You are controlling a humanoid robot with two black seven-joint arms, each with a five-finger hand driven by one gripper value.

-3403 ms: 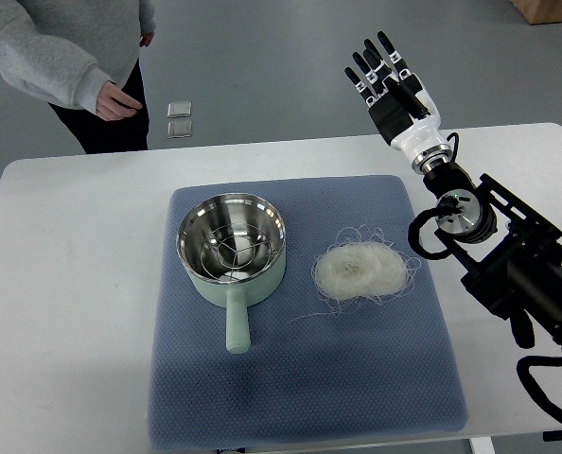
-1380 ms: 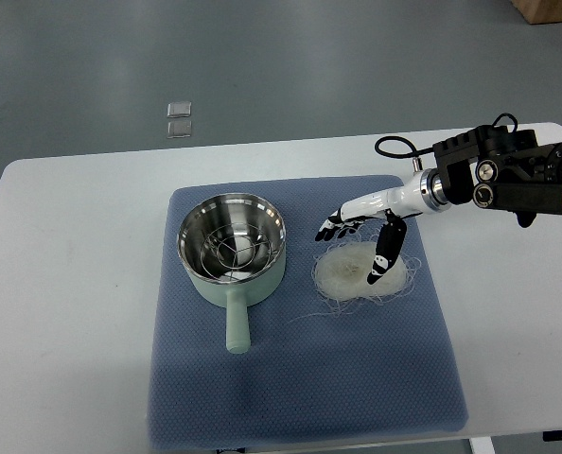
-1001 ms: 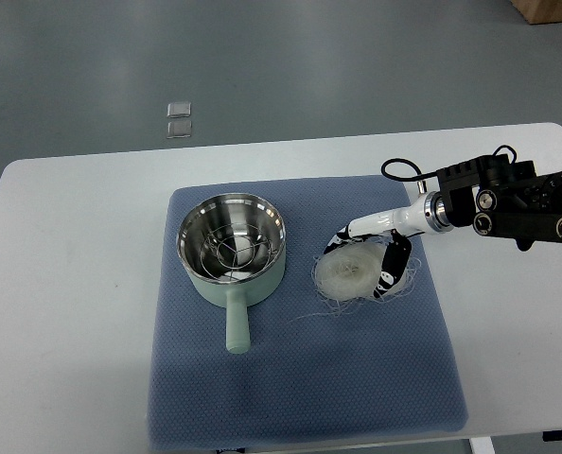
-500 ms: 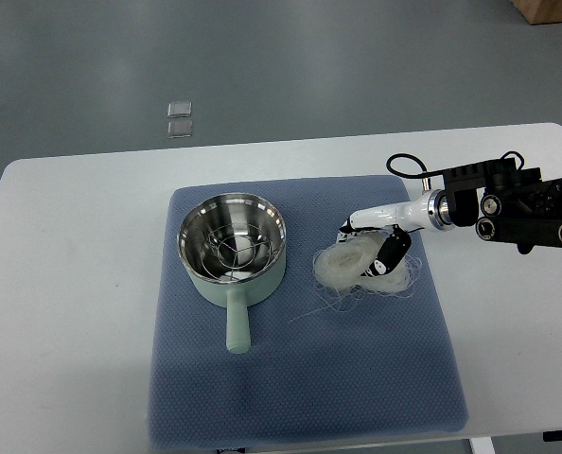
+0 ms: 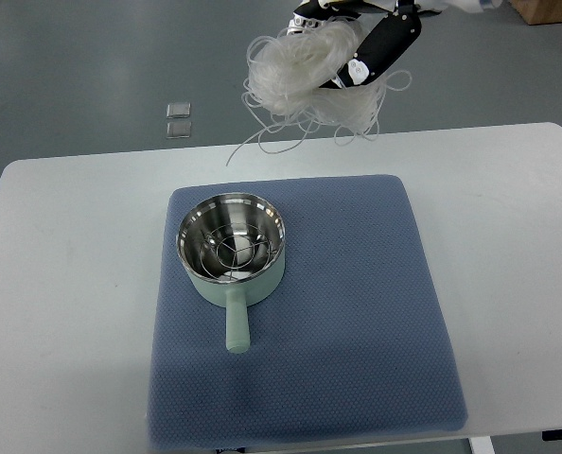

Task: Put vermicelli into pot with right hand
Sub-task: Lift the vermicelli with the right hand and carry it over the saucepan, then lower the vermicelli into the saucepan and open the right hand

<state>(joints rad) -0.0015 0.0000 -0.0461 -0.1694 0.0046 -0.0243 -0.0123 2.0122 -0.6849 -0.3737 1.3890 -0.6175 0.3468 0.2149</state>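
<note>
One pot (image 5: 231,251), one vermicelli bundle (image 5: 305,71), one right hand (image 5: 371,43). Pot on blue mat (image 5: 357,331), only a wire rack inside. Vermicelli gripped by right hand, raised at one o'clock of pot, strands dangling.

The right hand (image 5: 361,38) is seen raised high at the top edge of the top view, right of centre. Its fingers (image 5: 380,43) are curled around the vermicelli (image 5: 295,71), which is held aloft with loose strands hanging below. The wrist and arm are cut off by the frame. No left arm is seen.
</note>
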